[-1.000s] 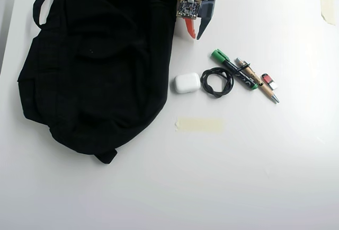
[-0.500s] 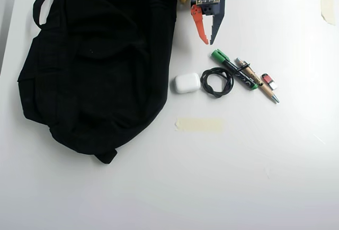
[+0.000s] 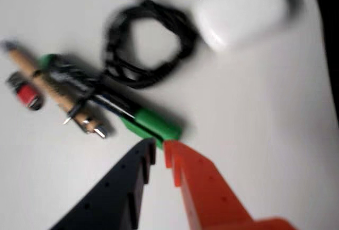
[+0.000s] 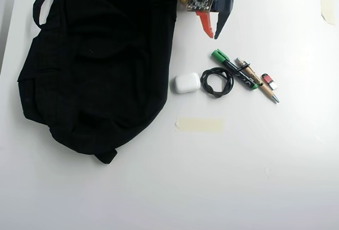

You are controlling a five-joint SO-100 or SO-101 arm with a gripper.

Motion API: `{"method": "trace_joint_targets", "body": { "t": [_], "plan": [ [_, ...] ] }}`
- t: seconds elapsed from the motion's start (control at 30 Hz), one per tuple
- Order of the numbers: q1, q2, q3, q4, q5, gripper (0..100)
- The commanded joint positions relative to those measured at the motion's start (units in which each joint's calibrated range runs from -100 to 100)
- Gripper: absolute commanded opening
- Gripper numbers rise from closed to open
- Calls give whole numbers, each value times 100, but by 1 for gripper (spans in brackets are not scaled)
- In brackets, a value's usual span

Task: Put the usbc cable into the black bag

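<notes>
The USB-C cable is a black cord coiled into a loop, lying on the white table; in the overhead view it sits right of a white earbud case. The black bag lies flat at the left in the overhead view, well left of the cable; its edge shows at the upper right of the wrist view. My gripper, one black and one orange finger, hovers nearly shut and empty just short of a green marker, apart from the cable. In the overhead view the gripper is at the top, above the cable.
A white earbud case lies beside the cable. A green marker, a wooden pen and a small red-and-black item lie on the other side. A tape strip is stuck to the table.
</notes>
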Motion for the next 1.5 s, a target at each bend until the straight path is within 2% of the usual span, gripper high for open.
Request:
{"method": "trace_joint_targets", "body": {
  "t": [0.0, 0.2, 0.43, 0.53, 0.73, 0.87, 1.0, 1.37, 1.47],
  "plan": [
    [-52, 1786, -1566, 541, -607, 3],
    [-172, 3305, -2860, 808, -722, 4],
    [-606, 4267, -3192, 679, -1016, 23],
    [-748, 4591, -3210, 429, -1089, 28],
    [-897, 4906, -3237, 67, -1393, 32],
    [-942, 4798, -3587, 463, -1540, 32],
    [-927, 4774, -3902, 808, -1451, 33],
    [-45, 4790, -3884, 84, -313, 32],
    [90, 4790, -3857, 41, -229, 32]
  ]
}}
